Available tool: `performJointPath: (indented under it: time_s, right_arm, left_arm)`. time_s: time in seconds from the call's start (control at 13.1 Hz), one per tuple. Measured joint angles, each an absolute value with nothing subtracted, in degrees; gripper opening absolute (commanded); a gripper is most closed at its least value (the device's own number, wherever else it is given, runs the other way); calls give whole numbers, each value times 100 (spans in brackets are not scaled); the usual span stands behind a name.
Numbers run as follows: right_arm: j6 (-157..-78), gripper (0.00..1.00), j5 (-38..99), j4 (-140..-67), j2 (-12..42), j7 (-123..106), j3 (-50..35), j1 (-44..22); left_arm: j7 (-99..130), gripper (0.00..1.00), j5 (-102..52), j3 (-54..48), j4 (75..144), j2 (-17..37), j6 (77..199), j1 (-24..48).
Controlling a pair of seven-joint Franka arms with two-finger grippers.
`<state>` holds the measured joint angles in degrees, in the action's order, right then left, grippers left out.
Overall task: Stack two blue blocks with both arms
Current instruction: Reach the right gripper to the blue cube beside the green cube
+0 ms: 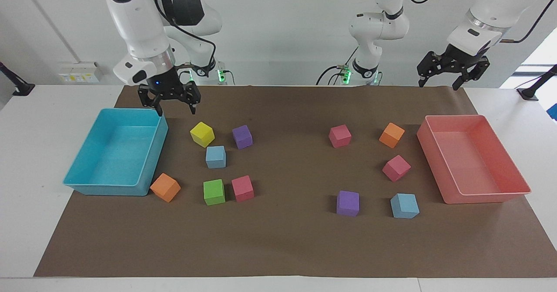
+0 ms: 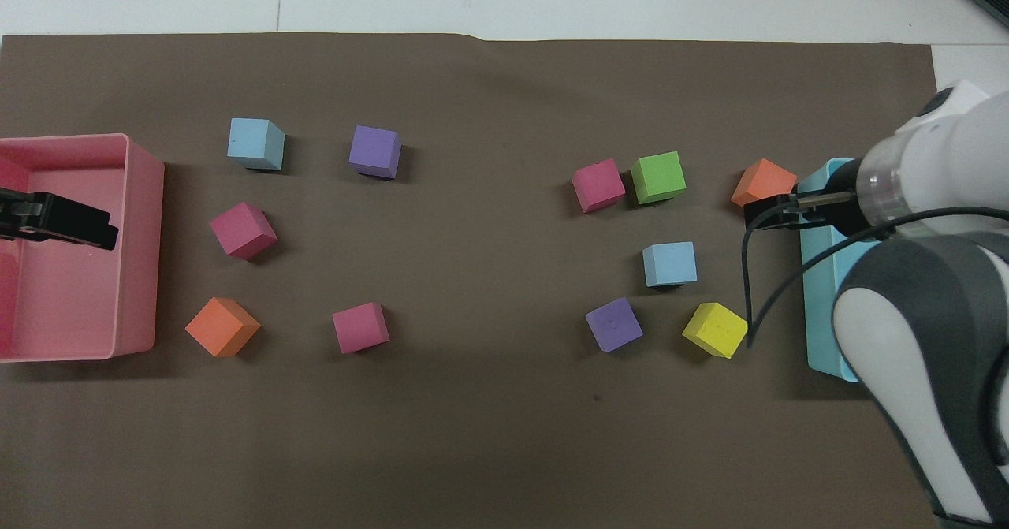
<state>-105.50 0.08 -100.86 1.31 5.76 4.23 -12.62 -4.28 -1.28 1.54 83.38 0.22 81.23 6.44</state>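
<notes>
While brown paper (image 1: 287, 239) covers the white bench (image 1: 26, 161) (white wall (image 1: 283, 31)), the right hand (image 1: 173, 105) and left hand (image 1: 438, 82) hang open, empty.

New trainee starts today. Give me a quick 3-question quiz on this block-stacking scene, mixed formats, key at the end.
1. True or false: one blue block already sits on the other blue block.
2. Which gripper is up over the table beside the cyan tray: A) left gripper B) right gripper?
3. Fill in: the cube nearest the green cube is ____.

Key:
1. False; both lie apart on the brown paper.
2. B; it is open and empty.
3. Pink cube.
</notes>
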Motion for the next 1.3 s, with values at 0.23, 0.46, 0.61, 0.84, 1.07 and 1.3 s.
performJointPath:
  time_s: [0.23, 0.46, 0.61, 0.84, 1.07, 1.3]
  right_arm:
    - [-11221, 100, 9, -10287, 684, 891, 420, -1447]
    - [-11819, 100, 9, -10718, 931, 946, 421, -1494]
    - [-12036, 100, 11, -10925, 1027, 950, 421, -1494]
    - [-12499, 100, 249, -11366, 1070, 952, 420, -1560]
    - [-12857, 100, 307, -11612, 1169, 952, 419, -1656]
    - [-13232, 100, 309, -11709, 1424, 945, 419, -1696]
  left_arm:
    - [-428, 100, -128, 154, 8338, 21, 8123, 644]
    - [-428, 100, -128, 154, 8339, 21, 8123, 644]
    - [-428, 100, -128, 154, 8339, 21, 8123, 644]
    - [-428, 100, -128, 154, 8340, 21, 8123, 644]
    - [-428, 100, -128, 154, 8341, 21, 8123, 644]
    - [-428, 100, -128, 154, 8341, 21, 8123, 644]
